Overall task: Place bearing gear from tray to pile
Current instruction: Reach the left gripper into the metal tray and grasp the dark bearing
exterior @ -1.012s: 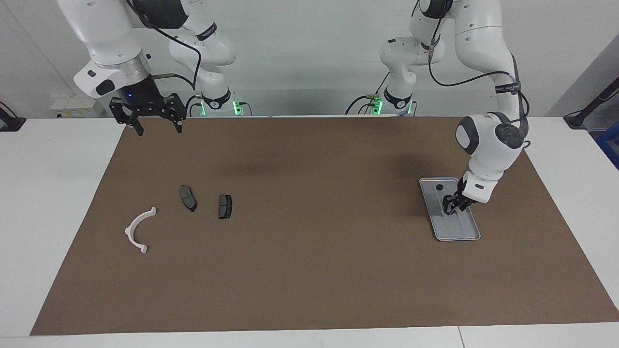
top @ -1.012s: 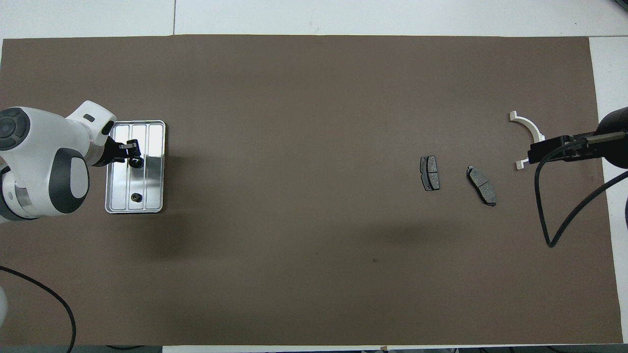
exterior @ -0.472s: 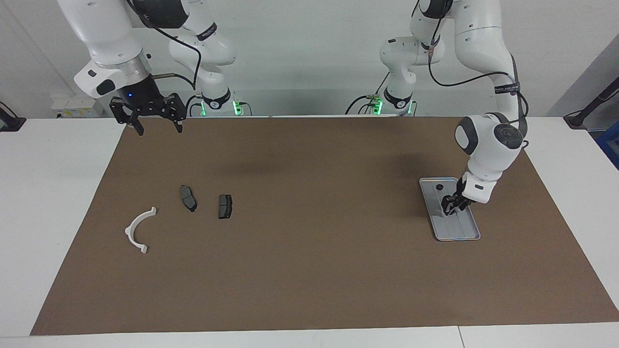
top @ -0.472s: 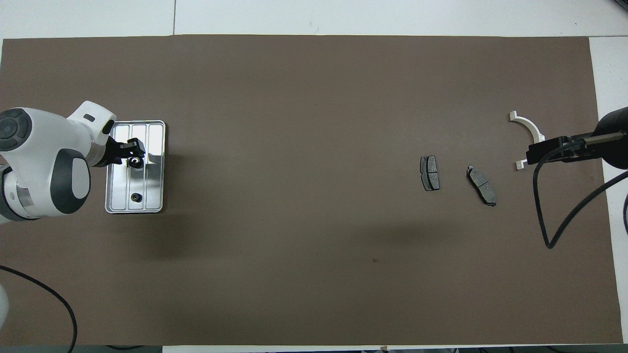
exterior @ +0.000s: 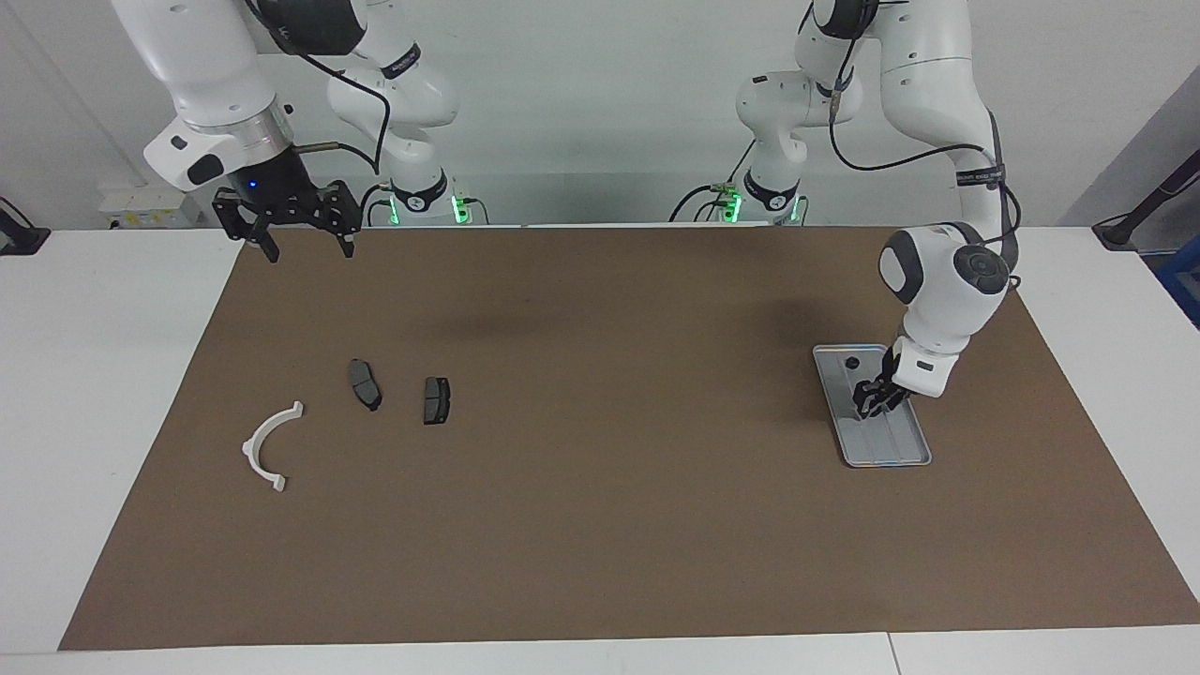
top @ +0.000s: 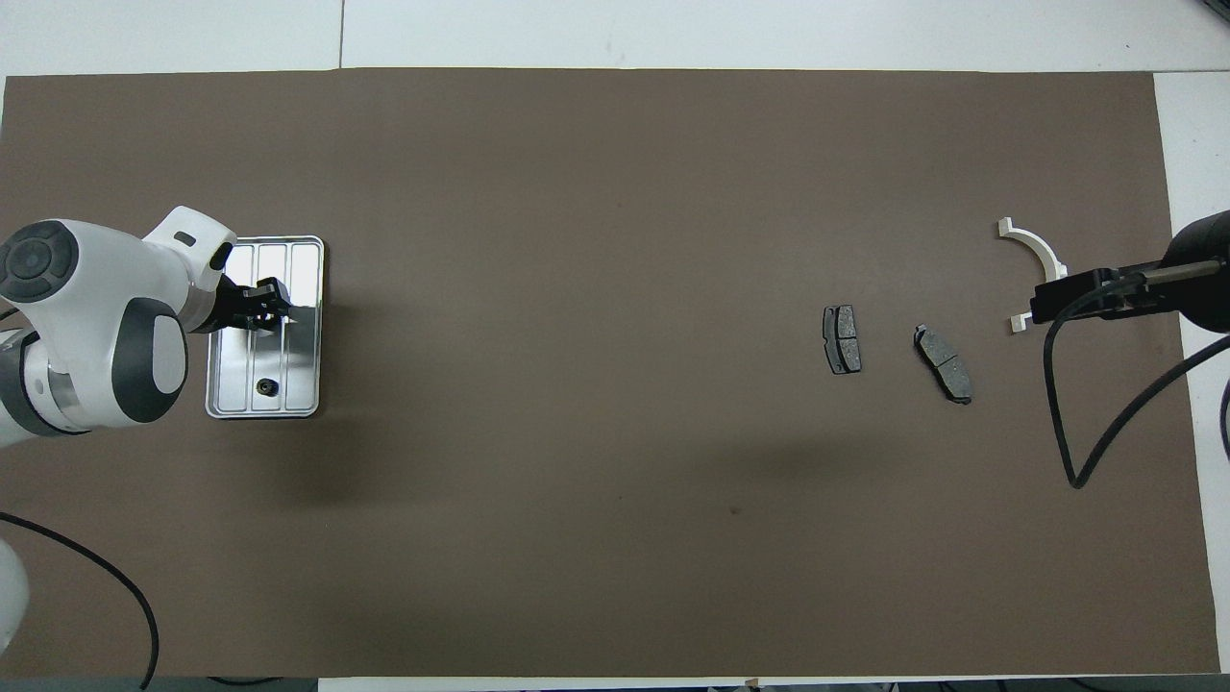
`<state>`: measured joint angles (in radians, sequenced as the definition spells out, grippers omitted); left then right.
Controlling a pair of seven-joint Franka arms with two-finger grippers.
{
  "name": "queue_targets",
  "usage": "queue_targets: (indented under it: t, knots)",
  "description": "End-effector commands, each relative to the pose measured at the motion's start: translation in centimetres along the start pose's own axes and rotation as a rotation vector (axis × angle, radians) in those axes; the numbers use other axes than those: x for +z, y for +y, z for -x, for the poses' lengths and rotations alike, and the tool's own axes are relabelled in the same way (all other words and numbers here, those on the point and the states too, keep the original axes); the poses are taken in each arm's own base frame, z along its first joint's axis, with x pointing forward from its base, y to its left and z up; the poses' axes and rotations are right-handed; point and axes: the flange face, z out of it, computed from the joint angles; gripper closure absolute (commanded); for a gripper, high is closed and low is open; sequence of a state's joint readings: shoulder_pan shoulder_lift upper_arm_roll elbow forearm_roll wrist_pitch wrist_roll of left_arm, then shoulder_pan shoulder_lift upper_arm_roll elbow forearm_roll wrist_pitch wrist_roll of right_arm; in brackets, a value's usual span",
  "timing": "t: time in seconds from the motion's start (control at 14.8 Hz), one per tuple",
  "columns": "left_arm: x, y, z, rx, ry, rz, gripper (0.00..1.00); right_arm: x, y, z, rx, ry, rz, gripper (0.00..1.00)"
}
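Left claw (exterior: 870, 401) low in the tray (exterior: 914, 457), part open around one small dark gear, not yet closed on it; second gear (top: 263, 387) lies in tray; pile (exterior: 434, 400) unchanged; right claw (exterior: 307, 246) apart, waiting; transfer not yet done.

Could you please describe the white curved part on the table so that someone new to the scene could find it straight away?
Look toward the right arm's end of the brown mat, well away from the metal tray. A small group of loose parts lies there: two dark grey brake pads and, beside them and closer to the mat's edge, the white bracket. It is the only white part, a thin half-ring with small tabs at its ends.
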<state>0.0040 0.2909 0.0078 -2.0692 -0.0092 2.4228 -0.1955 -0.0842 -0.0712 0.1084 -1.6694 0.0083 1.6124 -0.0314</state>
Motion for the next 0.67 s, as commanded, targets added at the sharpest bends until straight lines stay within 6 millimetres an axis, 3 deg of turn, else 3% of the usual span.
queue_targets:
  t: [0.0, 0.2, 0.4, 0.61]
  knots:
    - [0.3, 0.2, 0.5, -0.007, 0.012, -0.002, 0.53, -0.2, -0.1, 0.6, 0.004, -0.008, -0.010, 0.00]
    - [0.3, 0.2, 0.5, -0.008, 0.006, -0.003, 0.74, -0.3, -0.1, 0.6, 0.005, -0.005, -0.011, 0.00]
    - [-0.3, 0.9, 0.3, -0.023, -0.014, -0.007, 0.75, -0.3, 0.0, 0.6, 0.007, -0.006, -0.013, 0.00]
    - [-3.8, 4.4, -1.6, -0.082, -0.023, -0.007, 0.75, -0.3, 0.0, 0.6, 0.007, -0.005, -0.013, 0.00]
